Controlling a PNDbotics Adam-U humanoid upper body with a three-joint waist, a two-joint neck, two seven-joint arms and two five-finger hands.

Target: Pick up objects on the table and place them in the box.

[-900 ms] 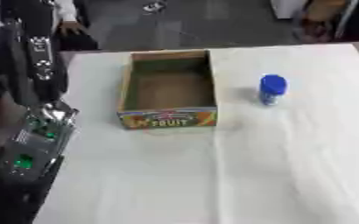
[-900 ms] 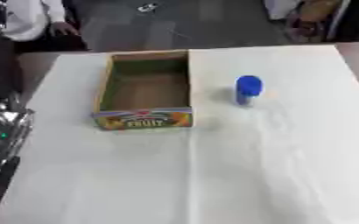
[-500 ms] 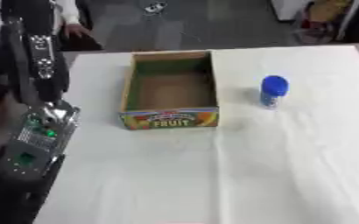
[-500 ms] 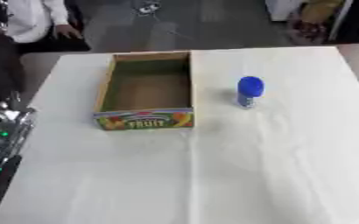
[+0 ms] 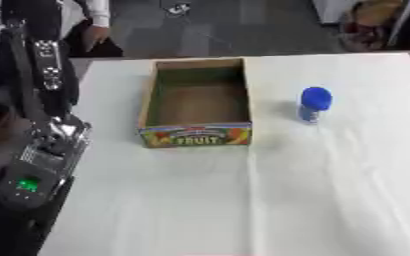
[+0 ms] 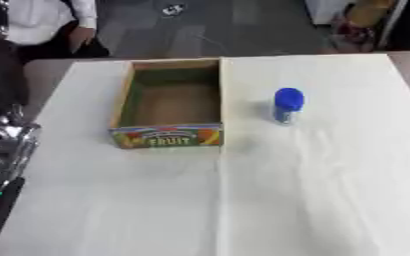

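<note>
An open cardboard box [image 5: 195, 136] with a colourful FRUIT label on its front wall stands on the white table, left of the middle. Nothing shows inside it. A small bottle with a blue cap [image 5: 314, 105] stands upright on the cloth to the right of the box, about half a box width away. My left arm [image 5: 42, 85], black with a silver joint, rises along the left edge of the left eye view. Its hand shows at the upper left in both views. Nothing of my right arm or hand is in view.
A white cloth [image 5: 331, 190] covers the table, with a crease running down from the box's front right corner. The table's left edge runs beside my left arm. Beyond the far edge lies a dark floor.
</note>
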